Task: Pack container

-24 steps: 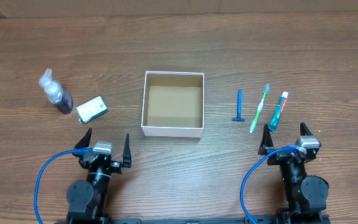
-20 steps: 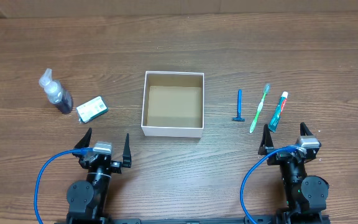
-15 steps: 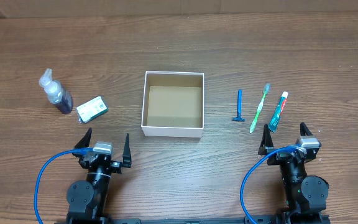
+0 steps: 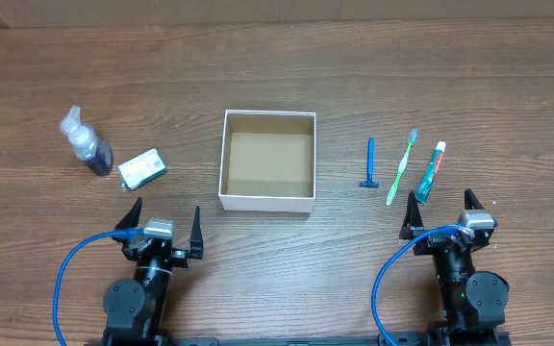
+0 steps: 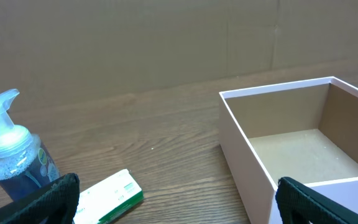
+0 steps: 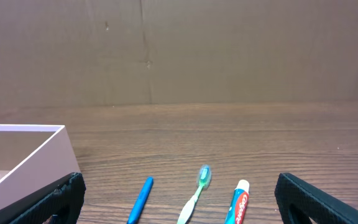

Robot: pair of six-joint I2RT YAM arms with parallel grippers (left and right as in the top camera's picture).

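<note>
The container (image 4: 225,159) is a square open cardboard box, white outside and brown inside, at the table's middle, with nothing in it. It shows at the right of the left wrist view (image 5: 244,149) and the left of the right wrist view (image 6: 48,146). Left of it stand a blue pump bottle (image 4: 87,144) (image 5: 14,158) and a white-and-green soap packet (image 4: 142,167) (image 5: 107,196). Right of it lie a blue razor (image 4: 369,163) (image 6: 140,199), a green toothbrush (image 4: 402,167) (image 6: 194,196) and a toothpaste tube (image 4: 430,171) (image 6: 236,204). My left gripper (image 4: 164,219) and right gripper (image 4: 440,211) are open and empty near the front edge.
A brown cardboard wall (image 5: 166,43) stands behind the table. Blue cables (image 4: 65,279) loop beside both arm bases.
</note>
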